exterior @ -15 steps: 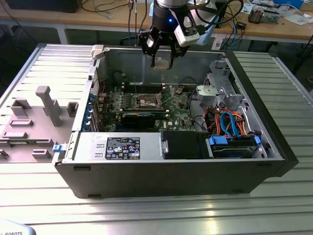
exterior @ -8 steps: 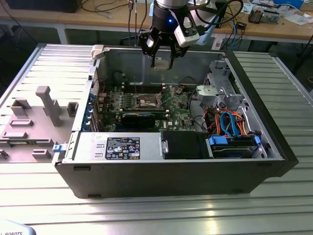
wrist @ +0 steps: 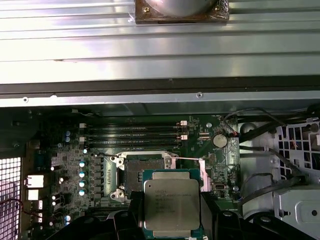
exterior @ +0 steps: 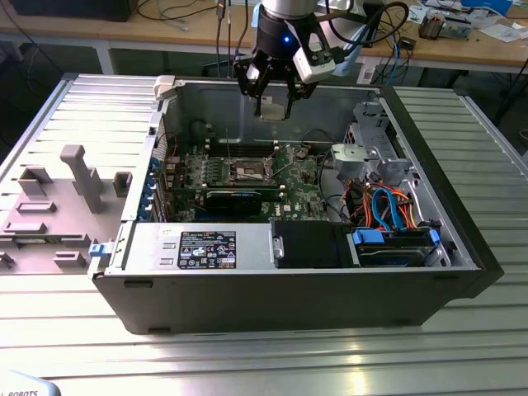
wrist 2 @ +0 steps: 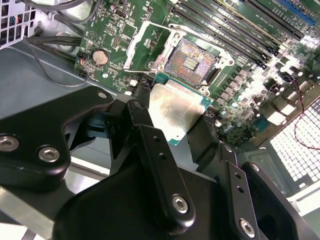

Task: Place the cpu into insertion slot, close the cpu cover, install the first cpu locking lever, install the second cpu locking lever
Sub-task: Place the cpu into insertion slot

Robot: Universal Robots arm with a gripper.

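The tool (exterior: 272, 103) is clamped on the cpu (wrist 2: 177, 107) by two opposite edges and holds it above the green board (wrist: 200, 130), near the insertion slot (wrist 2: 191, 62) but not in it. The slot lies bare, with the cpu cover (wrist 2: 135, 45) swung open beside it. The open computer case (exterior: 289, 289) stands mid-desk (exterior: 247, 355).

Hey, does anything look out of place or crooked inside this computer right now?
Nothing stands out. The gripper holds the cpu above the board, its edges square with the insertion slot, which sits empty with nothing lying in it.
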